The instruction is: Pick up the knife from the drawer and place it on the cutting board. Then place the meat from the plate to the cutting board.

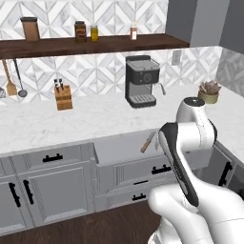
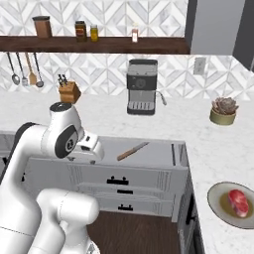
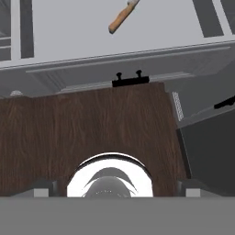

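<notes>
Step in hand: reach for knife (image 2: 132,151). Approach from above; close across the wooden handle, not the blade. End effector (image 3: 114,193): jaws wide, holding nothing. Drawer (image 2: 163,149): open, contains knife alone, at 12 o'clock in hand view. Plate (image 2: 216,196): on worktop, holds meat (image 2: 238,202).

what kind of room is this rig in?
A simulated home kitchen, by the look of it: an espresso machine and a knife block stand on a marble counter, with utensils hung on the tiled wall and grey cabinets below.
</notes>
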Robot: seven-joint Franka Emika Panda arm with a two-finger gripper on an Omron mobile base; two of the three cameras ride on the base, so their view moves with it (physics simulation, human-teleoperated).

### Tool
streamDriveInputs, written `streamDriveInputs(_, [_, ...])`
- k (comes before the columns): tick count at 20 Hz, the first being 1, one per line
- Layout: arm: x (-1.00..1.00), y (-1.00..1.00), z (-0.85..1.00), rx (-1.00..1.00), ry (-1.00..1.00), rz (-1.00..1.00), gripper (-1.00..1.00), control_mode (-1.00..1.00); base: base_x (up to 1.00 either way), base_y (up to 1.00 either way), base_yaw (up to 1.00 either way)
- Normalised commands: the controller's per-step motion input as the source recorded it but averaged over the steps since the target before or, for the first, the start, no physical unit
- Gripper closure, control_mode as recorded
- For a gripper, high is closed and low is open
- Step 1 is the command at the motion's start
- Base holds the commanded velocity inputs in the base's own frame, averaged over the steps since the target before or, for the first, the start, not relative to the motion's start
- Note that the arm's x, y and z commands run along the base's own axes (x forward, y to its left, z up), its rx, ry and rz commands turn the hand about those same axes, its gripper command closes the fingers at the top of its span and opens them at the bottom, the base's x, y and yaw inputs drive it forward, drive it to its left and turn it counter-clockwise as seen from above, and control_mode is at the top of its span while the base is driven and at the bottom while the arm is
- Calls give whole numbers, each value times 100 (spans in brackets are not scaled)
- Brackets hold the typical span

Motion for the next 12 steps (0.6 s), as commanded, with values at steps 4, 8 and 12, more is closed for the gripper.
streamDriveInputs(4, [0,0,0,0,0,0,-100,100,0,-53,-5])
streamDriveInputs(8, [0,0,0,0,0,0,-100,100,0,-40,-3])
streamDriveInputs(12, [0,0,0,0,0,0,-100,100,0,0,-12])
